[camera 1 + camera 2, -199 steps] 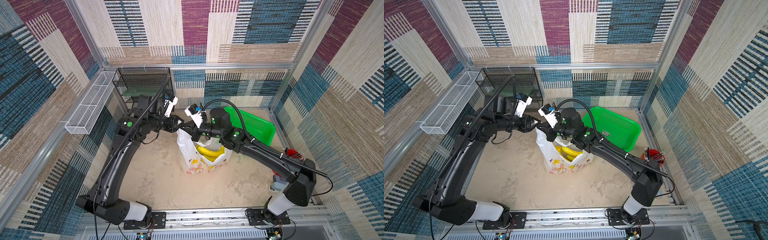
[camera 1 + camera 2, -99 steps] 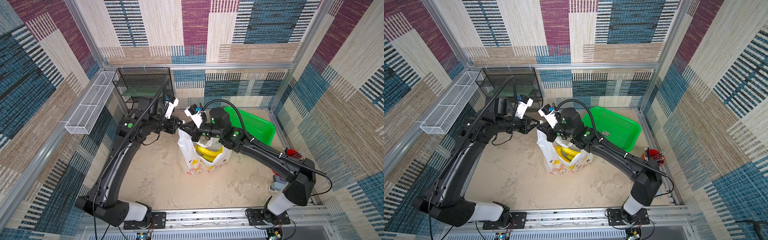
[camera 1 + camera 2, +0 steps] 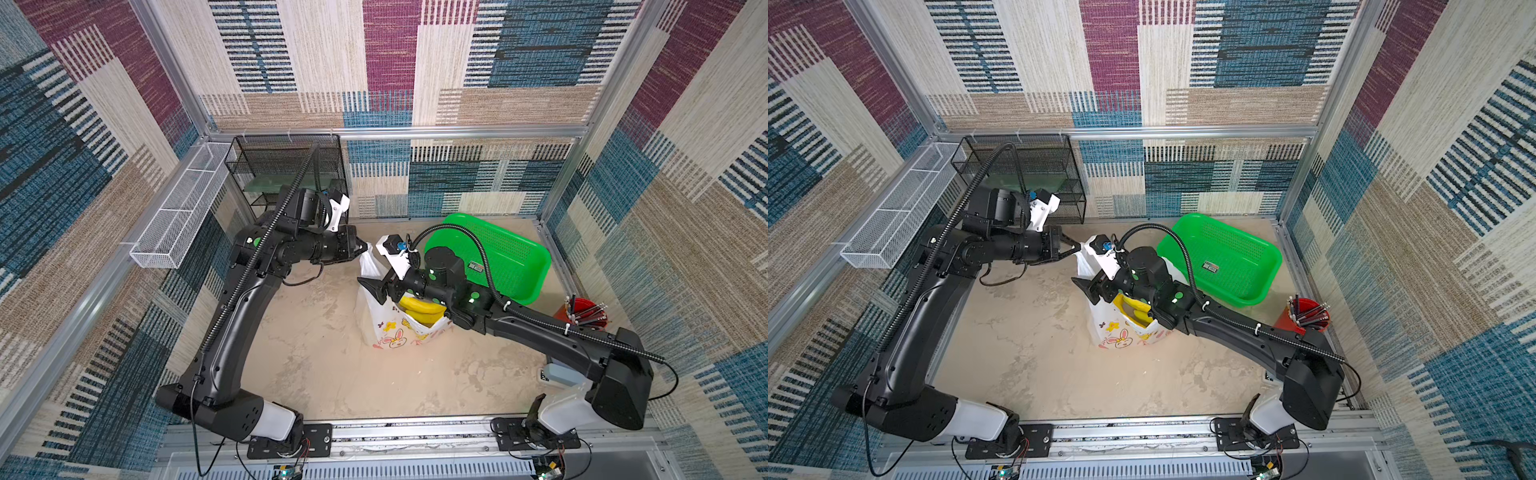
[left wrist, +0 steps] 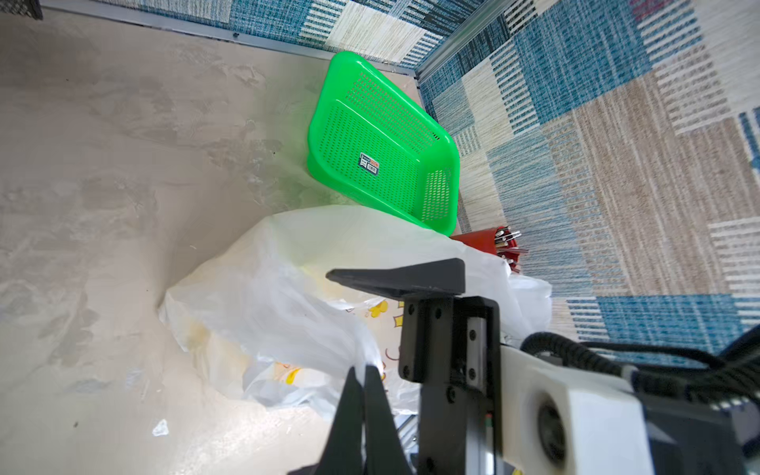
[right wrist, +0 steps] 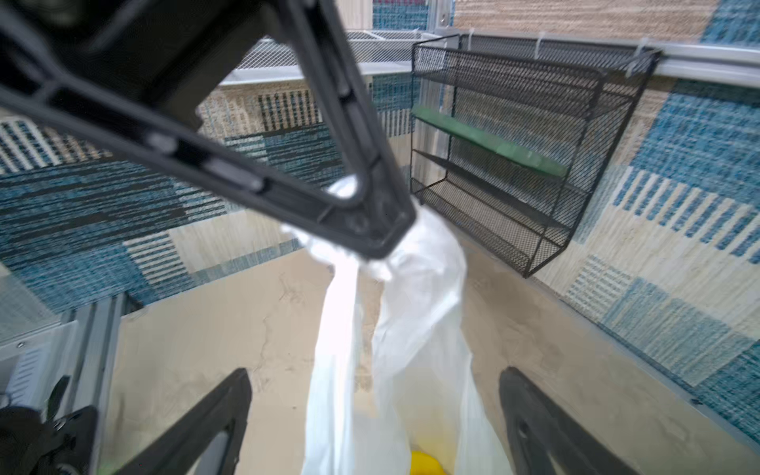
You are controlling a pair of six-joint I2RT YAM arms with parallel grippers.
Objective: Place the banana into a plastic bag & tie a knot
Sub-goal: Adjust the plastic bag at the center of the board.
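The white plastic bag (image 3: 380,332) (image 3: 1113,334) with cartoon prints stands mid-table, and the yellow banana (image 3: 419,311) (image 3: 1136,312) (image 5: 423,462) lies inside it. My left gripper (image 3: 365,248) (image 3: 1077,249) (image 4: 364,370) is shut on the top of a handle loop (image 5: 419,288) and holds it up. My right gripper (image 3: 369,287) (image 3: 1084,289) (image 5: 374,382) is open just below. Its fingers (image 5: 230,395) stand wide apart on either side of the hanging handle strips, with nothing gripped. No knot is in view.
A green basket (image 3: 498,257) lies at the back right, behind the right arm. A red cup of pens (image 3: 582,318) stands by the right wall. A black mesh rack (image 3: 286,166) and a white wire basket (image 3: 178,216) hang at the back left.
My right gripper has opened and let go of the bag's handle. My left gripper has closed on the handle. The bag's top stays held up.
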